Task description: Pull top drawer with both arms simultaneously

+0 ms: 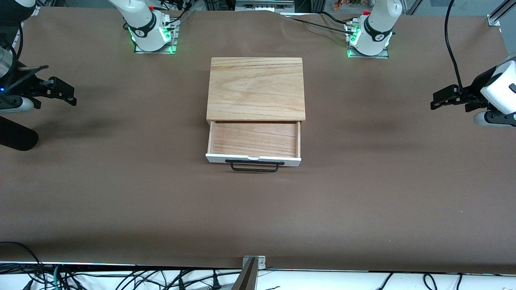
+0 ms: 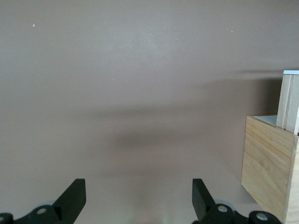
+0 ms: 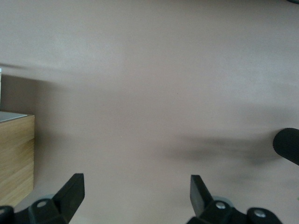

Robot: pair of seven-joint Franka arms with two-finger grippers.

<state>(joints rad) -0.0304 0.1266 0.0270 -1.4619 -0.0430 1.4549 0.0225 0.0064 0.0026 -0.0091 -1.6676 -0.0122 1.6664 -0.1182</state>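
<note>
The top drawer (image 1: 217,158) stands pulled out of the wooden box (image 1: 256,88), its light-wood tray open and empty, with the white front panel and black wire handle (image 1: 254,167) nearest the front camera. My left gripper (image 1: 437,100) is open and empty over bare table at the left arm's end, well apart from the box. In the left wrist view (image 2: 138,193) the box's side (image 2: 266,163) and the drawer's side (image 2: 289,102) show. My right gripper (image 1: 68,93) is open and empty at the right arm's end. The right wrist view (image 3: 137,189) shows a box corner (image 3: 16,154).
The brown table cover (image 1: 363,193) spreads all round the box. A black rounded object (image 1: 16,137) lies at the table's edge at the right arm's end, also in the right wrist view (image 3: 287,145). Cables hang along the front edge (image 1: 121,278).
</note>
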